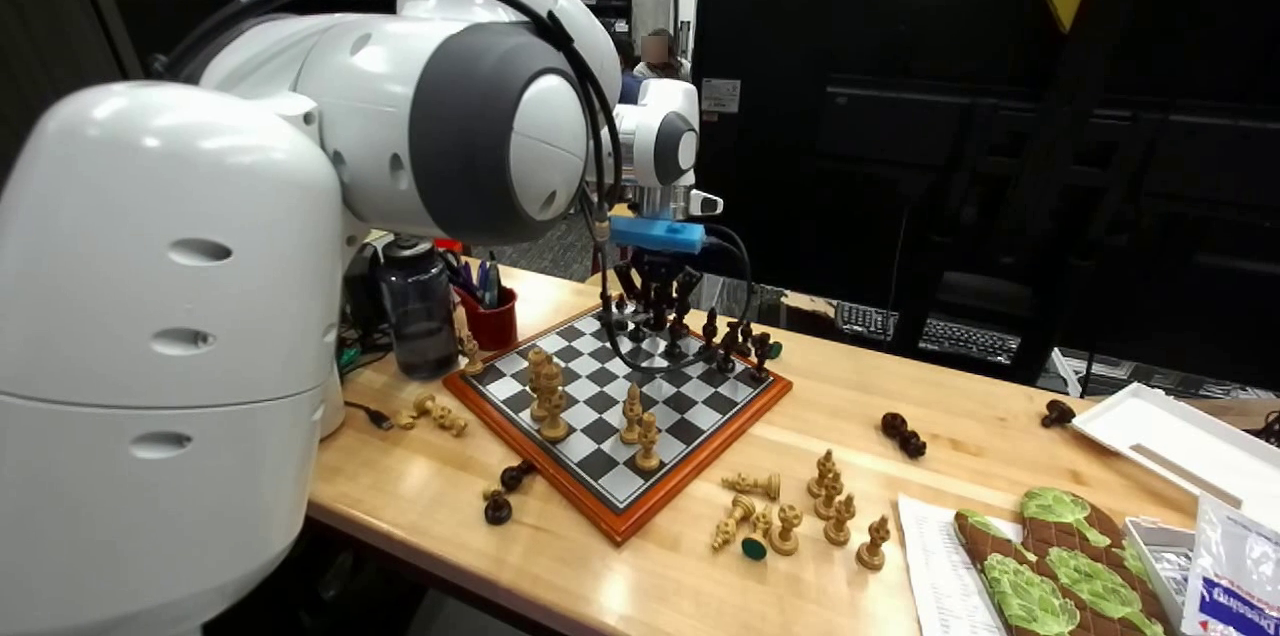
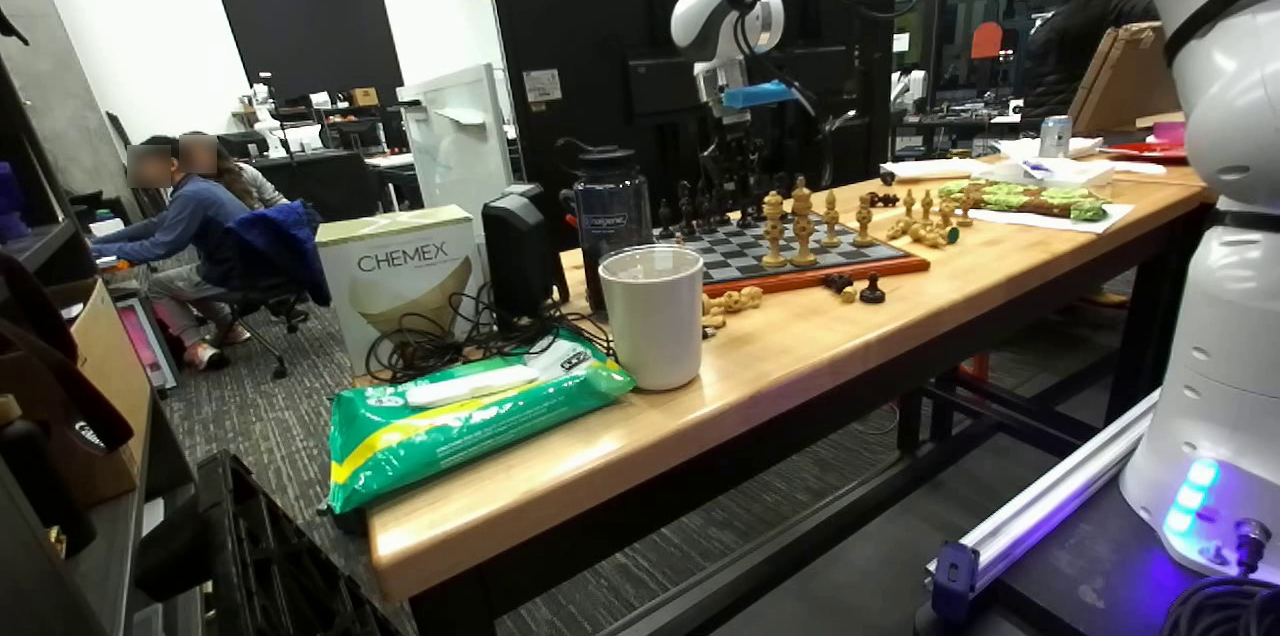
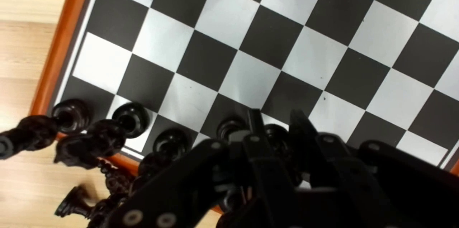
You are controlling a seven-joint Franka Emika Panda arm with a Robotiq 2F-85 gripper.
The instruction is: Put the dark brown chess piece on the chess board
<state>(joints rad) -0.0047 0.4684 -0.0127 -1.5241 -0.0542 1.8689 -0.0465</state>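
The chess board, with dark and white squares and a reddish-brown border, lies on the table. It shows in both exterior views and in the wrist view. My gripper is low over its far edge, among standing dark pieces. In the wrist view my fingertips are a small gap apart, with a dark brown chess piece between them. Its base is over a white square and its upper part is hidden by the dark fingers. The fingers press it, but I cannot tell if it touches the board.
Dark pieces stand close on the left in the wrist view; others lie off the edge. Tan pieces stand on the board and several more on the table. A bottle and red pen cup stand beside the board.
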